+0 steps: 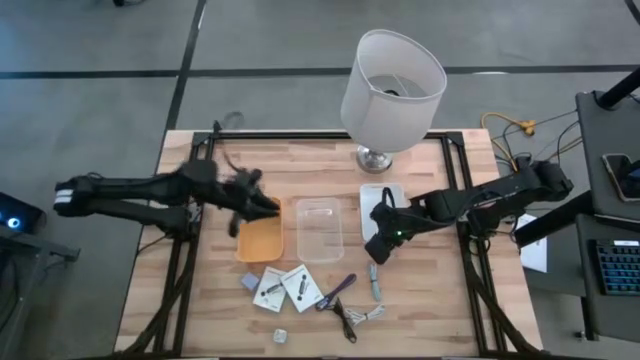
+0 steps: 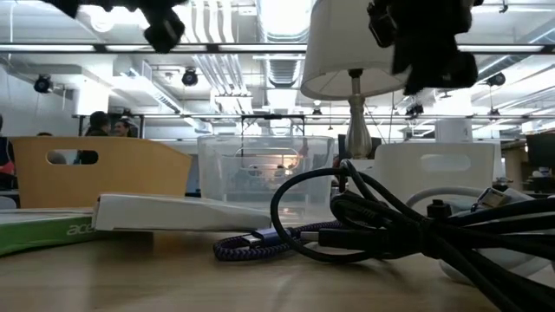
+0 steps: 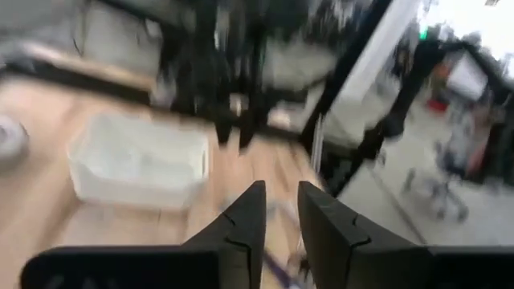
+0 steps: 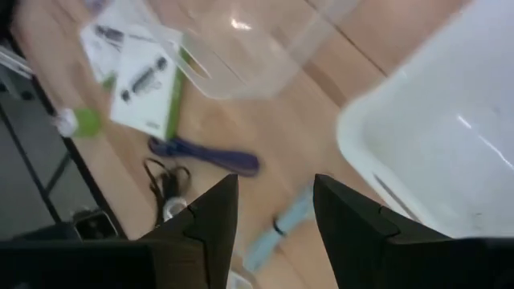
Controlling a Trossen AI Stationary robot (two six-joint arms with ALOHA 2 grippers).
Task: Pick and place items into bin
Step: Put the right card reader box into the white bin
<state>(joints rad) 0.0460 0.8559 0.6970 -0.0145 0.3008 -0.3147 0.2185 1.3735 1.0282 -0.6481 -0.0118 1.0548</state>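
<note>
The items lie on the wooden table near its front edge: two white flat packets (image 1: 287,288), a purple cord (image 1: 340,289), a black cord (image 1: 351,320), a grey piece (image 1: 250,282), a small white piece (image 1: 281,335) and a light blue piece (image 1: 373,284). My left gripper (image 1: 264,205) hovers over the far edge of the orange bin (image 1: 258,242); its fingers (image 3: 281,193) stand a narrow gap apart and hold nothing. My right gripper (image 1: 378,248) hangs open and empty beside the white bin (image 1: 384,200), above the light blue piece (image 4: 281,229).
A clear bin (image 1: 319,230) stands between the orange and white bins. A large white lamp (image 1: 392,88) stands at the table's far edge. In the low view the black cord (image 2: 408,221) and purple cord (image 2: 260,244) lie close in front. People show in the room behind.
</note>
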